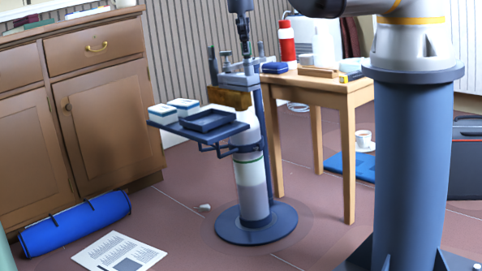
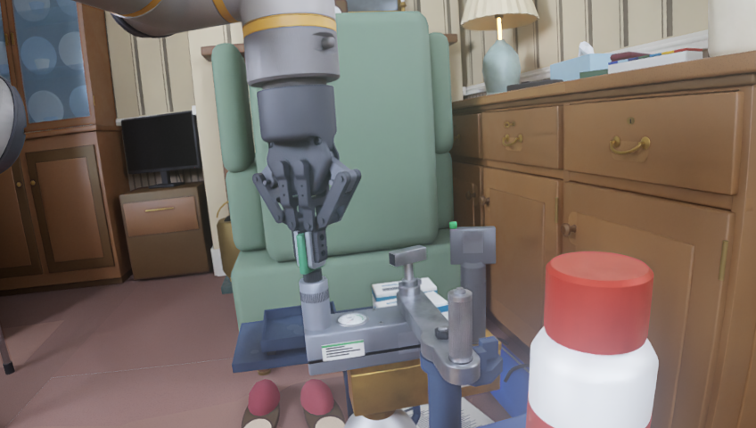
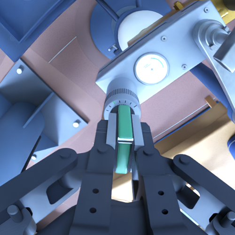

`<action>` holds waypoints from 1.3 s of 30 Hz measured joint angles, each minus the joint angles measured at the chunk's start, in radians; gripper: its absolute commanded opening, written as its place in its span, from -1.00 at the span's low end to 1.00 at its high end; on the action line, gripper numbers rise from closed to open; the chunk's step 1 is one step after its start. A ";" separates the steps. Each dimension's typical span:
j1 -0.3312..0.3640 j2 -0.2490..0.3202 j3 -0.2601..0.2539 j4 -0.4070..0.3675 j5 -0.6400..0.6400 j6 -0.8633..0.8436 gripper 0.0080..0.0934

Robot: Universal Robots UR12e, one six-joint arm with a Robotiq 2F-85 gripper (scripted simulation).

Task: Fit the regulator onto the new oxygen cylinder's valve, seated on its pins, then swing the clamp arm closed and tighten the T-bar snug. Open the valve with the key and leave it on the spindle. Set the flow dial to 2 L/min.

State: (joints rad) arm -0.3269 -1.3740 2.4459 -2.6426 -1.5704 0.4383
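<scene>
At the top of the white oxygen cylinder (image 1: 250, 170), which stands in a blue floor stand, sits the grey regulator (image 2: 361, 331) with its round gauge (image 3: 151, 68). The clamp arm (image 2: 437, 331) lies across its right end, with the T-bar (image 2: 407, 260) upright on it. The valve key (image 2: 472, 246) stands on its spindle behind. The flow dial (image 3: 121, 99) rises from the regulator's left end, and its green tab (image 3: 124, 131) is clamped in my closed gripper (image 3: 124, 128), which comes straight down from above.
A blue tray (image 1: 207, 119) and two white boxes (image 1: 173, 109) sit on the stand's shelf. A wooden table (image 1: 320, 87) with a red-capped bottle (image 1: 287, 42) stands right behind, a sideboard (image 1: 73, 105) left, a green armchair (image 2: 350, 132) beyond. My arm's base column (image 1: 412, 162) stands at the right.
</scene>
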 measured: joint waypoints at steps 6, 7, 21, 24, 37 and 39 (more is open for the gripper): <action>0.000 0.000 0.000 0.000 0.000 -0.099 -1.00; 0.000 0.000 0.000 0.000 0.000 -0.116 -1.00; 0.000 0.000 0.000 0.000 0.000 -0.333 -1.00; 0.000 0.000 0.000 0.000 0.000 -0.374 -1.00; 0.000 0.000 0.000 0.000 0.000 -0.515 -1.00; 0.000 0.000 0.000 0.000 0.000 -0.530 -1.00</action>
State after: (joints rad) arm -0.3268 -1.3743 2.4462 -2.6423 -1.5704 -0.0921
